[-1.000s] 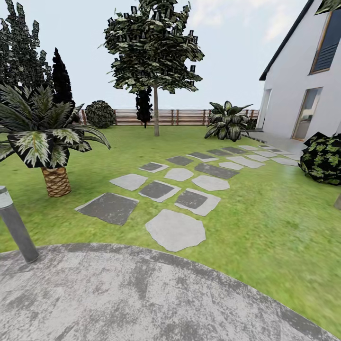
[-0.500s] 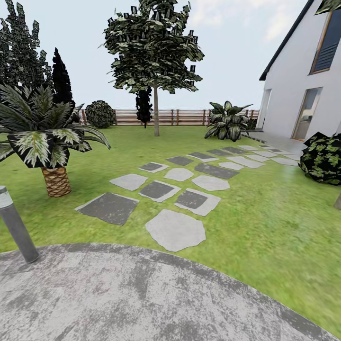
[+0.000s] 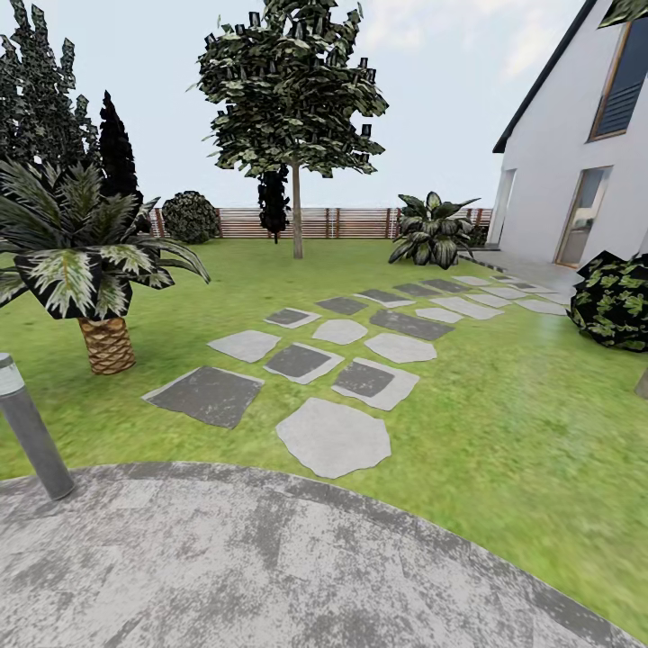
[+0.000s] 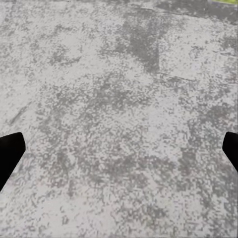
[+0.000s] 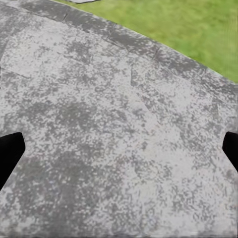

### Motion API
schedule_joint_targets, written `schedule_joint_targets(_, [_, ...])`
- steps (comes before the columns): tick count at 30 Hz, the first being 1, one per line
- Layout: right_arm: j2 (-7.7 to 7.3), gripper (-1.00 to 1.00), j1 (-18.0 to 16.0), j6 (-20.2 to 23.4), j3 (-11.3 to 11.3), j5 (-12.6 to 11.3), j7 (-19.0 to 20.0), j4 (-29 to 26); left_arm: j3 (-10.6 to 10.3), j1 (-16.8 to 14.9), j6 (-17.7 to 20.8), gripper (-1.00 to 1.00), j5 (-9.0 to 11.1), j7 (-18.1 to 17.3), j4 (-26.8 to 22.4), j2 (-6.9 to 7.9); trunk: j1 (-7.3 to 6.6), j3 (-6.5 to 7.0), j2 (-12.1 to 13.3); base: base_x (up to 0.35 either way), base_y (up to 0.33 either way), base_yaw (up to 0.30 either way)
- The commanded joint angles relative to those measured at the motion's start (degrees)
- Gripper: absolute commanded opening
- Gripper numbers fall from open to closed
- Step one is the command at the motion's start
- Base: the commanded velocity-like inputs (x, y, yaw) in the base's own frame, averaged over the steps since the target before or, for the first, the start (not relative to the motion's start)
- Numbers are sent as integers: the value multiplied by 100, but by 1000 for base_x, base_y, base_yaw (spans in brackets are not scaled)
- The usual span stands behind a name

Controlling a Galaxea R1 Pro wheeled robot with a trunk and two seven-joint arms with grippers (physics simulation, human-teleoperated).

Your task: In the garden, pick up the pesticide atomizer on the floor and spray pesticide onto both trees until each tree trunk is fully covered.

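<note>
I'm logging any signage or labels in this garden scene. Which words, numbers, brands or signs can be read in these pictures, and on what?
None: there is no readable text here.
The house wall, door and windows show no number or sign.
The fence, the stepping stones and the bollard lamp carry no lettering.
The grey paving under both wrist cameras is plain mottled stone.
</note>
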Motion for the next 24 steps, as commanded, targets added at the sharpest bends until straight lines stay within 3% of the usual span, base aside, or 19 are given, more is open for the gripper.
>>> schedule_joint_targets(1, [7,100,-3,-15,13,48,6,67,18,-3,-63,100,5,12,28,22,0,-6,-3,-9,0,0])
schedule_joint_targets(12, [45,100,-5,-15,17,32,15,221,39,-10,-115,100,30,27,208,37,0,-2,-3,-259,14,-23])
schedule_joint_targets(18, [45,100,-4,-15,-9,17,1,223,39,-11,-117,100,33,28,208,37,0,3,-3,-299,93,-276])
schedule_joint_targets(24, [45,100,-3,-15,-10,15,-8,229,39,-10,-117,100,44,28,208,37,0,3,-3,-76,34,-296])
